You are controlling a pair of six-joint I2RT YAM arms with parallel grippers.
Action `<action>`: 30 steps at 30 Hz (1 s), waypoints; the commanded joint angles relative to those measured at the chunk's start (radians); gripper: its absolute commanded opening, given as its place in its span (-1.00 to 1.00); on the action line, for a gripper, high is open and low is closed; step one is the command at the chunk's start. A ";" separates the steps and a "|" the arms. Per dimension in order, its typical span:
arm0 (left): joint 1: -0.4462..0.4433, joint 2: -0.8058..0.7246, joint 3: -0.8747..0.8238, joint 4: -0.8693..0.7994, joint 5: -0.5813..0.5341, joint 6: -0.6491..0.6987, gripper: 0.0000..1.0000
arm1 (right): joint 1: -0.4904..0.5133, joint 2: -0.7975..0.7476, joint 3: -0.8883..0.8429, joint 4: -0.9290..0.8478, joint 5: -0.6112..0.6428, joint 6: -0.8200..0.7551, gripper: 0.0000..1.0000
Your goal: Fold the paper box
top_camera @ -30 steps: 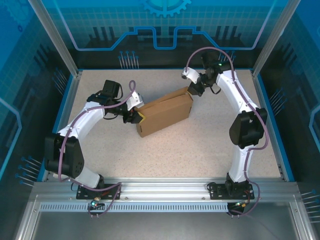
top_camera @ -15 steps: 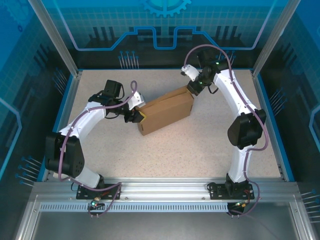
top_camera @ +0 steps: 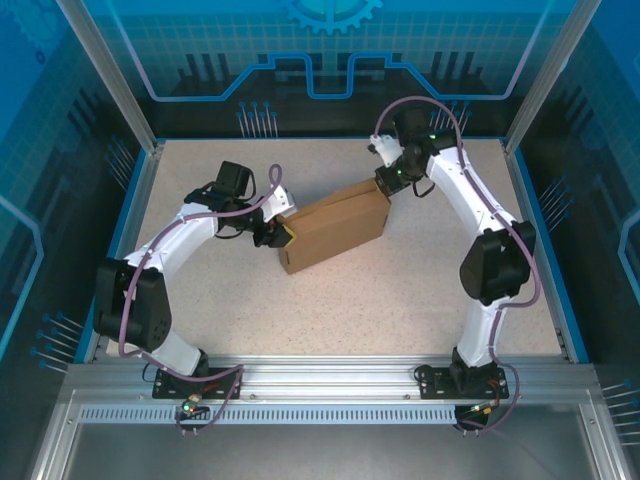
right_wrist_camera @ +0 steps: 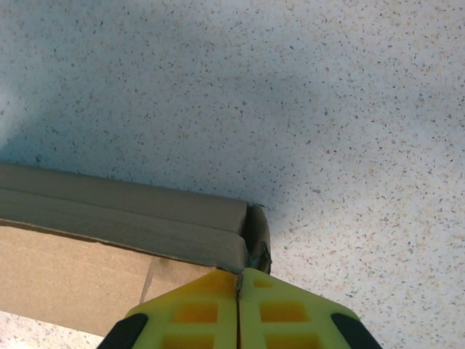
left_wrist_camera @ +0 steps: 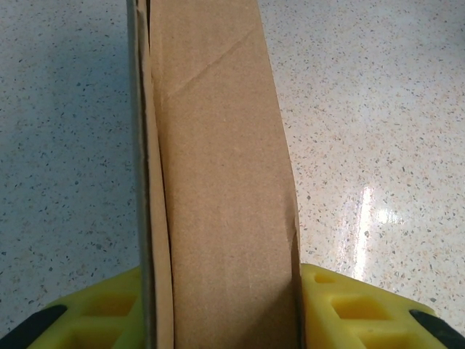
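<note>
Compared with a second ago, the paper box (top_camera: 335,228) is a touch further toward the right of the top view. The left arm (top_camera: 185,235) is reaching a little lower and further right behind it, and the right claw (top_camera: 384,184) is sitting slightly lower at the box's far corner. The box is standing upright on its long narrow side on the speckled table (top_camera: 400,290), near the middle of the frame. Its long axis is running from lower left to upper right, with the narrow ends pointing at the two claws. The left claw (top_camera: 283,236) is pinching the lower-left end. In the left wrist view its yellow fingers (left_wrist_camera: 102,313) are pressing on either side of the brown cardboard (left_wrist_camera: 218,182), which is stretching straight up the frame away from the camera. The right claw (right_wrist_camera: 240,291) is pressed together, its fingers (right_wrist_camera: 196,313) meeting along a thin seam with the tips touching the box's upper-right corner (right_wrist_camera: 109,218). Whether a sliver of cardboard is caught between them is not clear. The two white arms are curving in from both sides, flanking the box. Blue printed walls (top_camera: 330,60) are enclosing the table, and an aluminium rail (top_camera: 330,375) is running along the bottom.
</note>
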 commanded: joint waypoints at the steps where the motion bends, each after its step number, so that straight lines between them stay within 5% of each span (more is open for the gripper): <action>1: -0.006 0.009 -0.003 0.051 -0.048 -0.032 -0.22 | 0.031 -0.054 -0.083 0.026 -0.044 0.064 -0.85; 30: -0.006 -0.046 -0.026 0.152 -0.035 -0.133 0.05 | 0.030 -0.265 -0.569 0.444 -0.021 -0.025 -0.88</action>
